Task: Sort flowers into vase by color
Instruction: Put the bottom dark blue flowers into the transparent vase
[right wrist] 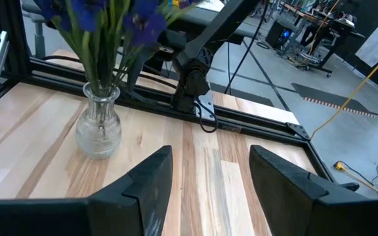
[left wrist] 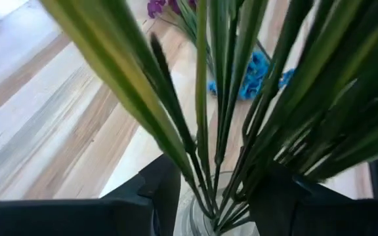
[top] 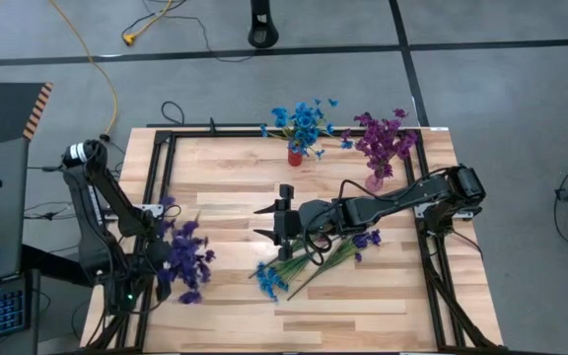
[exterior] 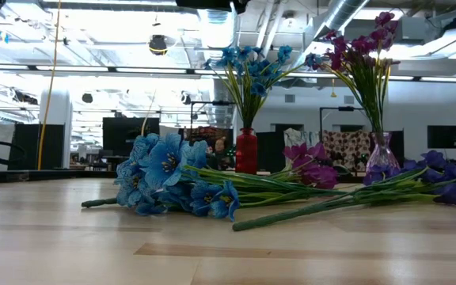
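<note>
A clear glass vase (right wrist: 99,128) of dark indigo flowers (top: 185,258) stands near the table's left edge. My left gripper (left wrist: 212,190) is open beside it, with the green stems (left wrist: 209,111) rising between its fingers. My right gripper (top: 261,222) is open and hovers over the table's middle, pointing left and holding nothing. Just right of it, loose flowers lie flat on the wood: blue (top: 270,280), magenta (exterior: 311,170) and indigo (top: 367,239). Blue flowers fill a red vase (top: 295,156). Magenta flowers fill a clear vase (top: 376,180). My left gripper has one finger (left wrist: 159,187) on either side of the stems, just above the vase's mouth (left wrist: 205,213). Whether a finger touches the stems or the glass, I cannot tell.
A black metal frame (top: 156,177) runs round the wooden table top. The red and clear vases stand by the far edge. Bare wood (top: 343,311) lies along the near edge, and more (top: 225,187) between the left vase and the far vases.
</note>
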